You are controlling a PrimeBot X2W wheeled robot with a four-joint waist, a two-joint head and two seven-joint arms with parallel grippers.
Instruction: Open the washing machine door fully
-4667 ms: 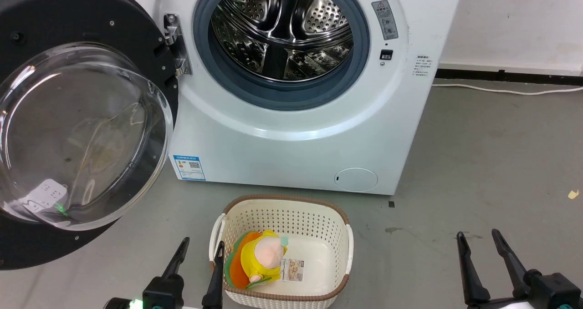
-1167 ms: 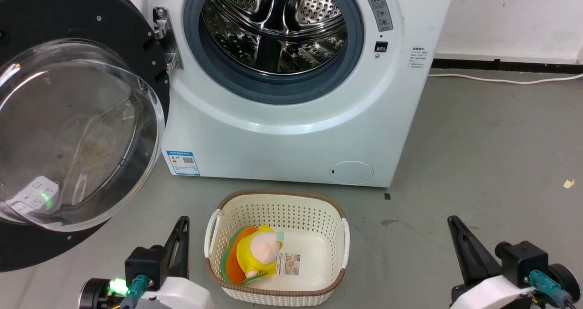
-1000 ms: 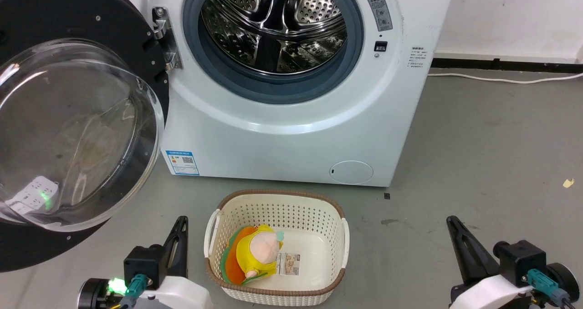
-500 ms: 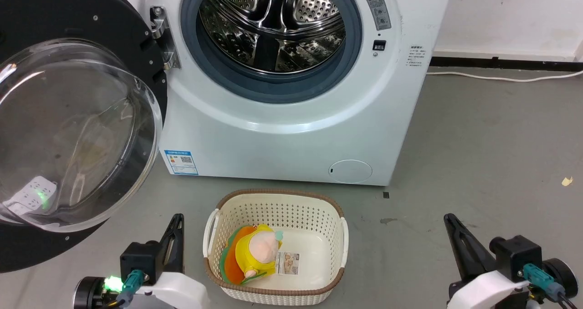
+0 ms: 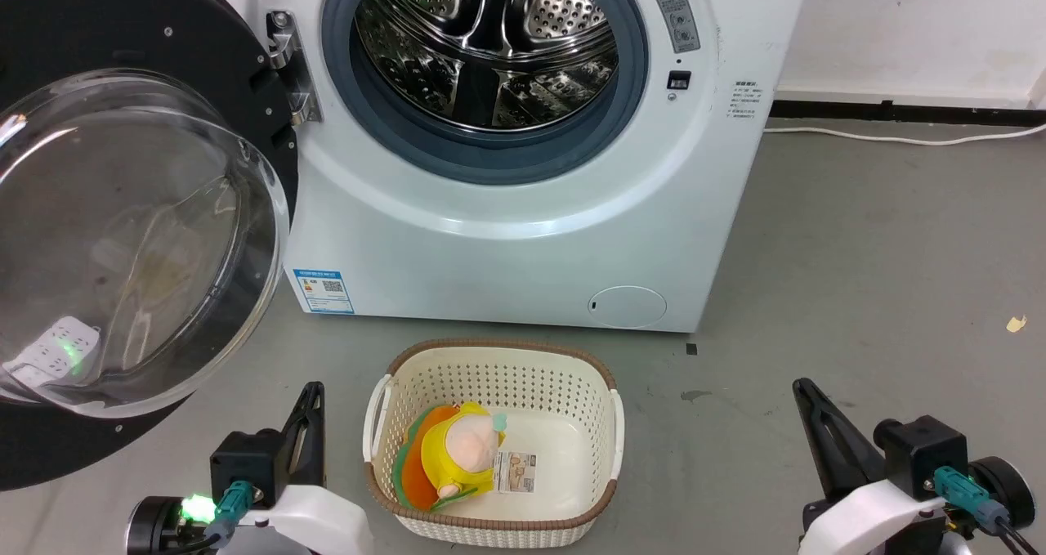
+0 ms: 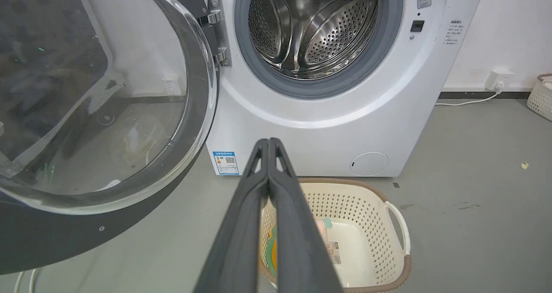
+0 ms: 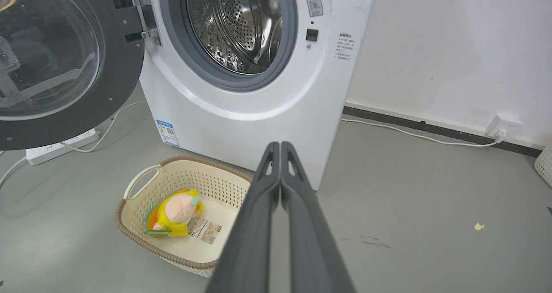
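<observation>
Washing machine door (image 5: pixel 122 236) stands wide open off the washing machine (image 5: pixel 507 236); opening looks finished. Left gripper (image 6: pixel 268 141) and right gripper (image 7: pixel 280 144) clenched, empty, clear of it; only retreat seems left.

The washing machine door (image 5: pixel 139 228) is clear glossy glass set in matt black, the washing machine (image 5: pixel 507 252) has a smooth glossy white casing, a grey rubber ring (image 5: pixel 490 163) and a shiny perforated steel drum (image 5: pixel 531 32), on a matt grey floor (image 5: pixel 858 236).
</observation>
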